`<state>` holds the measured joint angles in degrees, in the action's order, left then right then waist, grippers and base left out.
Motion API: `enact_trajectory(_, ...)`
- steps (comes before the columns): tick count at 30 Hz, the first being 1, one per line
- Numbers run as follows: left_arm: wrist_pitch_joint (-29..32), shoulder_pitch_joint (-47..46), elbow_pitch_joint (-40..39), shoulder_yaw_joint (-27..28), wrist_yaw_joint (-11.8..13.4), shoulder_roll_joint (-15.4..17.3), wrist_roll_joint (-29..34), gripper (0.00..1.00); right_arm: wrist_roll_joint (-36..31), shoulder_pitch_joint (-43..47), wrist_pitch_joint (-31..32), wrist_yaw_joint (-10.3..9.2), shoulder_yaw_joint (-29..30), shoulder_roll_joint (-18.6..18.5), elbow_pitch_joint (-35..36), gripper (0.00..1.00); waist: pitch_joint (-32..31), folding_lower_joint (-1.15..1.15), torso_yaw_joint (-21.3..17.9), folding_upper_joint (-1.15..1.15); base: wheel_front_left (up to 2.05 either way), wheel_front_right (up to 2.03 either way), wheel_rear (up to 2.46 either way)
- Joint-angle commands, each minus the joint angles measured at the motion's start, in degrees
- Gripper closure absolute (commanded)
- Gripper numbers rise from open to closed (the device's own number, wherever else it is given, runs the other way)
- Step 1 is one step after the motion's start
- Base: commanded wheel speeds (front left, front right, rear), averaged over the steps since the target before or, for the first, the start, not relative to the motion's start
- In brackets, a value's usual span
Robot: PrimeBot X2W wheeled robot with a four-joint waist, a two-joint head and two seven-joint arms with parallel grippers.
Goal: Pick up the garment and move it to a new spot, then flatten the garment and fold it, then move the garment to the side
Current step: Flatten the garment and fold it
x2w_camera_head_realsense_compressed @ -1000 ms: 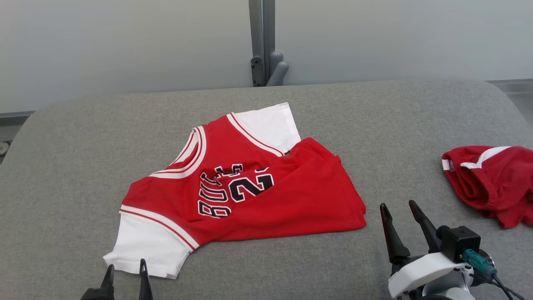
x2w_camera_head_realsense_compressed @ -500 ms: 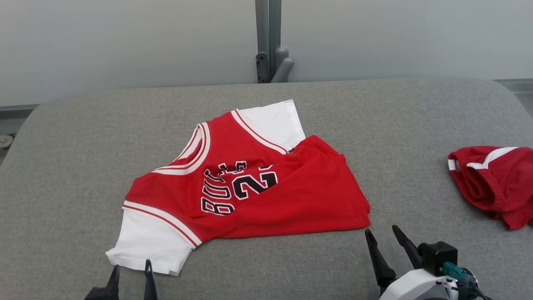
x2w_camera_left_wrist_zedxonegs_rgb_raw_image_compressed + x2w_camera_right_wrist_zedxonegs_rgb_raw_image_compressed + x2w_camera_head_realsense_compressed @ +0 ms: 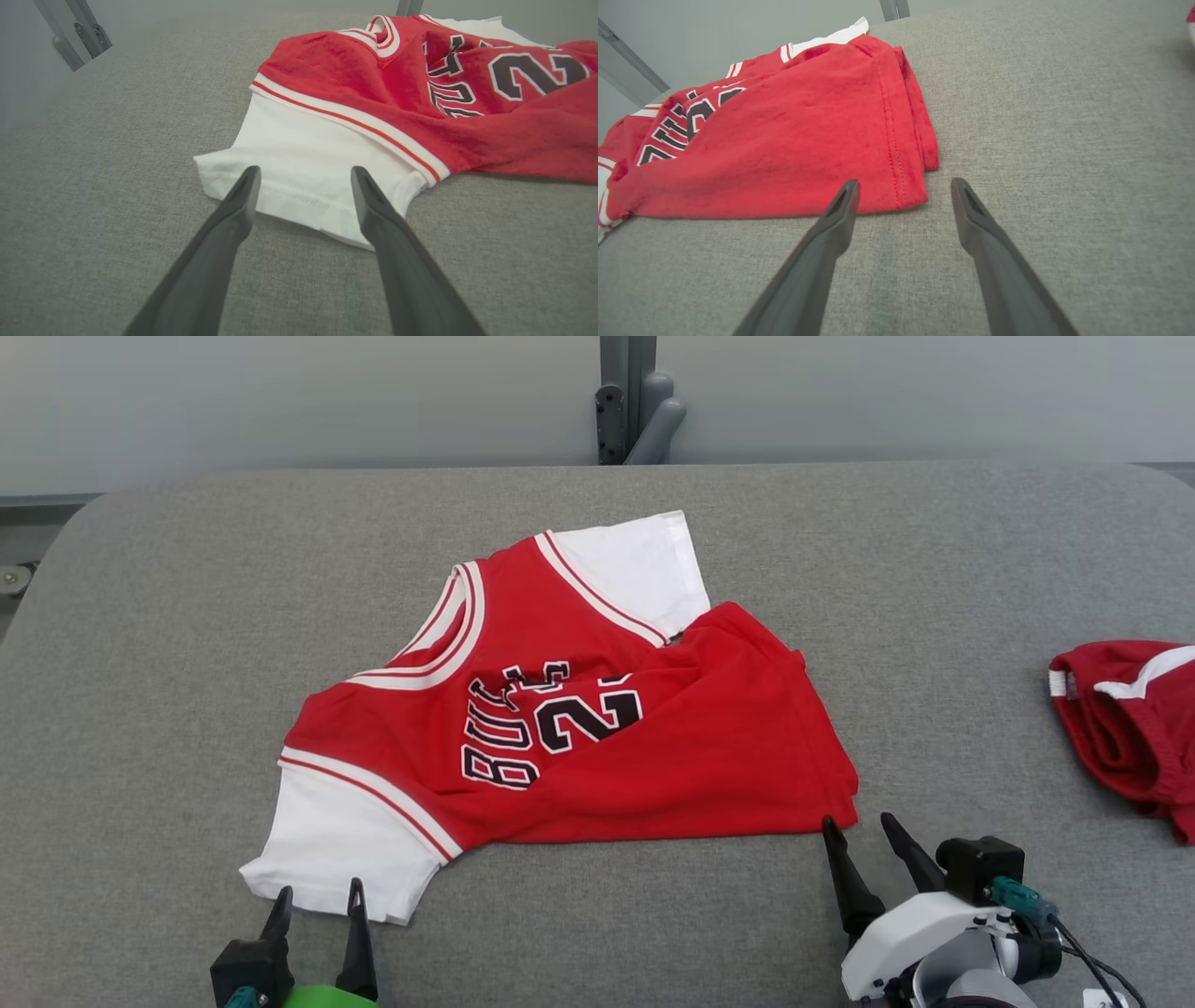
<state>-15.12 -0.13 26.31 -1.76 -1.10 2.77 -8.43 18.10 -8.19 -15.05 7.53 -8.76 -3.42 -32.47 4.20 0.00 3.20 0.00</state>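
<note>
The garment (image 3: pixel 579 709) is a red jersey with white sleeves and black lettering, lying crumpled in the middle of the grey padded table (image 3: pixel 187 616). My left gripper (image 3: pixel 319 889) is open at the near edge of the near white sleeve (image 3: pixel 299 154). In the left wrist view its fingertips (image 3: pixel 304 170) straddle the sleeve's hem. My right gripper (image 3: pixel 857 819) is open at the jersey's near right hem corner. Seen from the right wrist, its two fingertips (image 3: pixel 904 183) stand either side of that red corner (image 3: pixel 906 186), holding nothing.
A second red garment with white trim (image 3: pixel 1130 728) lies bunched at the table's right edge. A grey post with a bracket (image 3: pixel 635 401) stands behind the table's far edge against a pale wall. Bare grey padding surrounds the jersey on all sides.
The camera has tilted and the whole picture has shifted. My right gripper has come down toward the table by the hem corner. My left gripper has edged up to the sleeve hem.
</note>
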Motion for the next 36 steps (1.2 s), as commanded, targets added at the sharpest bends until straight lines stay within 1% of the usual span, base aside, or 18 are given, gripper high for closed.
enact_trajectory(1, 0.0, -0.9, -0.1, 0.1, 0.0, 0.3, 0.4, 0.0, 0.8, -1.5, -0.2, -0.09, -0.2, 0.1, -0.6, 0.03, 1.3, 0.0, 0.6, 0.0, 0.0, 0.0, 0.0)
enact_trajectory(3, 0.0, -1.1, 0.0, 0.3, 0.1, 0.3, 0.5, 0.0, 1.2, -2.3, -0.2, -0.09, -0.4, 0.1, -1.4, 0.07, 1.6, 0.0, 0.7, 0.0, 0.0, 0.0, 0.0)
enact_trajectory(4, 0.0, -1.2, 0.2, 0.4, -0.1, 0.3, 0.6, 0.0, 1.3, -2.6, -0.2, -0.09, -0.5, 0.1, -1.9, 0.12, 1.8, 0.0, 0.7, 0.0, 0.0, 0.0, 0.0)
enact_trajectory(6, 0.0, -1.6, 0.2, 0.7, 0.0, 0.3, 0.6, 0.0, 1.5, -3.1, -0.2, -0.09, -0.8, 0.2, -3.1, 0.35, 2.1, 0.0, 0.9, 0.0, 0.0, 0.0, 0.0)
enact_trajectory(8, 0.0, -2.0, 0.0, 0.8, 0.4, 0.3, 0.2, 0.0, 1.2, -3.7, -0.2, -0.09, -1.0, 0.3, -4.2, 0.5, 2.5, 0.0, 1.0, 0.0, 0.0, 0.0, 0.0)
enact_trajectory(11, 0.0, -2.3, -0.1, 0.7, 0.6, 0.3, -0.2, 0.0, 1.2, -4.2, -0.2, -0.09, -1.0, 0.3, -4.9, 0.49, 3.0, 0.0, 1.1, 0.0, 0.0, 0.0, 0.0)
enact_trajectory(13, 0.0, -2.7, -0.1, 0.8, 0.7, 0.3, -0.1, 0.0, 1.0, -4.3, -0.2, -0.09, -0.9, 0.3, -5.1, 0.42, 3.4, 0.0, 1.1, 0.0, 0.0, 0.0, 0.0)
enact_trajectory(15, 0.0, -3.1, -0.1, 1.1, 0.6, 0.3, 0.0, 0.0, 0.8, -5.0, -0.2, -0.09, -0.5, 0.3, -4.9, 0.36, 3.7, 0.0, 1.1, 0.0, 0.0, 0.0, 0.0)
enact_trajectory(18, 0.0, -3.3, -0.2, 1.2, 0.6, 0.3, 0.1, 0.0, 0.4, -5.3, -0.2, -0.09, -0.2, 0.4, -5.0, 0.34, 4.2, 0.0, 1.1, 0.0, 0.0, 0.0, 0.0)
enact_trajectory(19, 0.0, -3.4, -0.2, 1.2, 0.5, 0.3, 0.1, 0.0, 0.3, -5.3, -0.2, -0.09, -0.1, 0.4, -5.3, 0.4, 4.3, 0.0, 1.2, 0.0, 0.0, 0.0, 0.0)
enact_trajectory(20, 0.0, -3.5, -0.2, 1.1, 0.5, 0.3, 0.0, 0.0, 0.2, -5.5, -0.2, -0.09, 0.0, 0.4, -5.5, 0.5, 4.5, 0.0, 1.2, 0.0, 0.0, 0.0, 0.0)
enact_trajectory(21, 0.0, -3.6, -0.2, 1.0, 0.5, 0.3, 0.0, 0.0, 0.2, -5.8, -0.2, -0.09, 0.0, 0.4, -5.7, 0.54, 4.6, 0.0, 1.3, 0.0, 0.0, 0.0, 0.0)
enact_trajectory(22, 0.0, -3.7, -0.2, 0.9, 0.6, 0.3, -0.1, 0.0, 0.2, -5.9, -0.2, -0.09, 0.0, 0.4, -6.0, 0.81, 4.7, 0.0, 1.3, 0.0, 0.0, 0.0, 0.0)
enact_trajectory(23, 0.0, -3.7, -0.2, 0.9, 0.6, 0.3, -0.1, 0.0, 0.2, -5.9, -0.2, -0.09, 0.0, 0.4, -6.0, 0.81, 4.7, 0.0, 1.3, 0.0, 0.0, 0.0, 0.0)
enact_trajectory(24, 0.0, -3.9, -0.2, 0.9, 0.6, 0.3, -0.2, 0.0, 0.1, -6.0, -0.2, -0.09, 0.0, 0.4, -6.3, 1.0, 4.8, 0.0, 1.4, 0.0, 0.0, 0.0, 0.0)
enact_trajectory(28, 0.0, -4.3, 0.2, 1.6, 0.6, 0.3, -0.3, 0.0, 0.1, -6.2, -0.1, -0.09, 0.0, 0.4, -6.6, 1.0, 5.2, 0.0, 1.3, 0.0, 0.0, 0.0, 0.0)
enact_trajectory(32, 0.0, -4.8, 0.8, 3.1, 0.7, 0.3, -0.1, 0.0, -0.4, -4.8, -0.2, -0.09, 1.2, -0.1, -3.6, 1.0, 5.7, 0.0, 0.9, 0.0, 0.0, 0.0, 0.0)
enact_trajectory(36, 0.0, -5.5, 2.2, 5.1, 0.0, 0.2, -0.4, 0.0, -1.6, -1.8, -0.2, -0.09, 2.8, -1.4, 0.0, 1.0, 6.1, 0.0, -0.4, 0.0, 0.0, 0.0, 0.0)
